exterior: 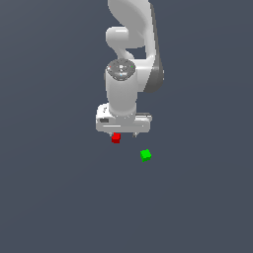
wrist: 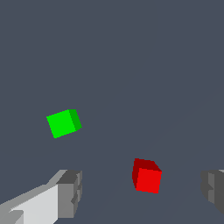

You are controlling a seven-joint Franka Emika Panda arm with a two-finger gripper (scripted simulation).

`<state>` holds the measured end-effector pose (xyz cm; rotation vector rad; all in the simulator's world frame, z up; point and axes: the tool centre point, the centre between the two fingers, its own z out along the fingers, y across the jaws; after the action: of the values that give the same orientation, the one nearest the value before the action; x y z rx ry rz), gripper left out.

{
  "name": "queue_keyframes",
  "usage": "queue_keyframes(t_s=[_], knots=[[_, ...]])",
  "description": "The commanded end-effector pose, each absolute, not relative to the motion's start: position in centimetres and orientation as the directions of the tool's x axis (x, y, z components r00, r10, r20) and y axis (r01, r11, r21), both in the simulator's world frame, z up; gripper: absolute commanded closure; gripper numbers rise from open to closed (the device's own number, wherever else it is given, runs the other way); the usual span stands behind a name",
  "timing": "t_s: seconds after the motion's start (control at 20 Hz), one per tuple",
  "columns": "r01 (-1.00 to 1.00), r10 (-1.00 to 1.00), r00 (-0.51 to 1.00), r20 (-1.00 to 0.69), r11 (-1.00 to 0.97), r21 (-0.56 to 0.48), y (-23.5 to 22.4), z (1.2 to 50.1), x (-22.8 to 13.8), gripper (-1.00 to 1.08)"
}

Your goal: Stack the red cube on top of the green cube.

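The red cube (exterior: 116,138) lies on the dark grey floor, just below the white gripper (exterior: 123,134) in the exterior view. In the wrist view the red cube (wrist: 147,176) sits between the two grey fingertips (wrist: 70,192), nearer to one, with clear gaps on both sides. The gripper (wrist: 142,190) is open and holds nothing. The green cube (exterior: 146,155) lies apart, toward the exterior view's right and nearer the camera than the red one. It also shows in the wrist view (wrist: 64,123), outside the fingers.
The white arm (exterior: 131,54) rises above the gripper in the exterior view. The floor (exterior: 59,197) is plain dark grey, with no other objects in view.
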<state>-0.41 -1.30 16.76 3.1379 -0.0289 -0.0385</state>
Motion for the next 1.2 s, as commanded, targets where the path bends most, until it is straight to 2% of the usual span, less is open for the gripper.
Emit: queue_keyframes(t_s=[0.0, 0.5, 1.15], knots=[[-0.018, -0.018, 1.000, -0.024, -1.000, 0.004, -1.3, 16.8, -0.4, -0.92], [-0.047, -0.047, 0.999, -0.020, -0.999, 0.003, -2.2, 15.1, -1.9, -0.92], [-0.146, -0.146, 0.989, -0.004, -0.989, 0.002, -5.0, 8.9, -7.0, -0.92]])
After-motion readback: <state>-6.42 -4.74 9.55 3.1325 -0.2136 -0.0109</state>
